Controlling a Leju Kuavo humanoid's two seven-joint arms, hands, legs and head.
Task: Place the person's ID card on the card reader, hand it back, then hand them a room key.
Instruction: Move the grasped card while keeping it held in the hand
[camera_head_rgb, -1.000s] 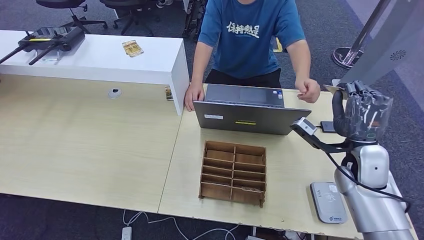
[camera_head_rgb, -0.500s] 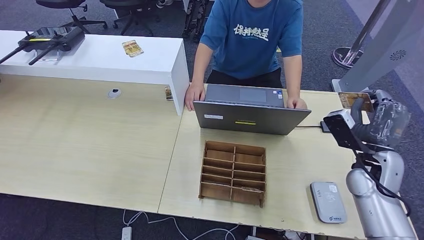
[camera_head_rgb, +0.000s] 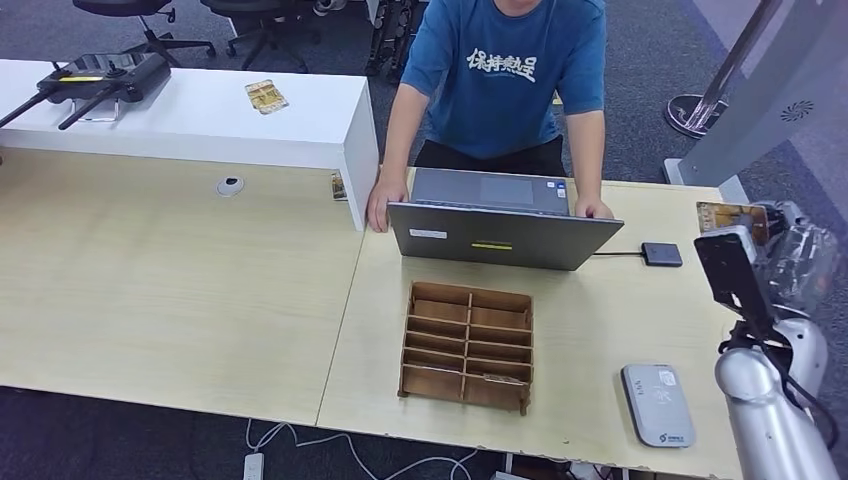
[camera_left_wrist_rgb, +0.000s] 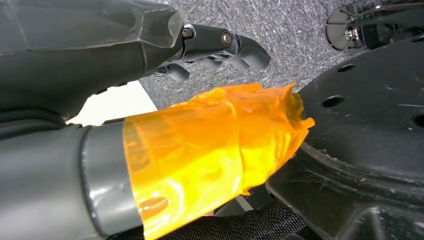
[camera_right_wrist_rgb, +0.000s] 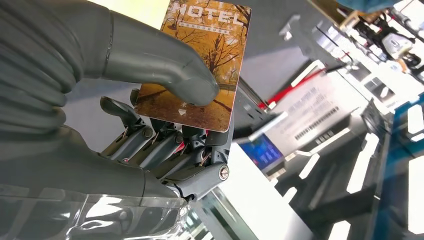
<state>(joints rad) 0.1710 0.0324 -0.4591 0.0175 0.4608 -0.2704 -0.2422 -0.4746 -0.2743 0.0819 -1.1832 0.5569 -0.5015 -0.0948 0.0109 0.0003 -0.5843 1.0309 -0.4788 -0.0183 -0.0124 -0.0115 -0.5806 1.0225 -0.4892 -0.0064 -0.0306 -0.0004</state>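
Right hand (camera_right_wrist_rgb: 125, 120) pinches a glossy autumn-print card marked "HOTEL" (camera_right_wrist_rgb: 200, 65), thumb pressed on its face, darker fingers behind. In the head view that orange-brown card (camera_head_rgb: 733, 216) sits high at the table's right edge, beside the robot's right hand (camera_head_rgb: 790, 250), raised well above the tabletop. Left hand (camera_left_wrist_rgb: 165, 80) hangs low by the robot's body w/ fingers loosely curled, nothing held in it as far as I can tell; an orange film wraps the thumb.

Step in hand, judged from this: card is in the grasp and not yet on the reader. Whether it's the ID or the room key, can't say for sure; print says hotel.

Grey rounded card reader (camera_head_rgb: 657, 403) lies flat near the table's front right corner, well below and inboard of the card. Person in blue tee (camera_head_rgb: 500, 80) leans on the open grey laptop (camera_head_rgb: 500, 235), both hands at its sides, neither reaching out.

Next move calls for: bring arm down and in toward the reader, turn card flat, lay it on the pad w/o slipping from the thumb pinch. Brown wooden compartment tray (camera_head_rgb: 467, 345) sits left of the reader, out of the path.
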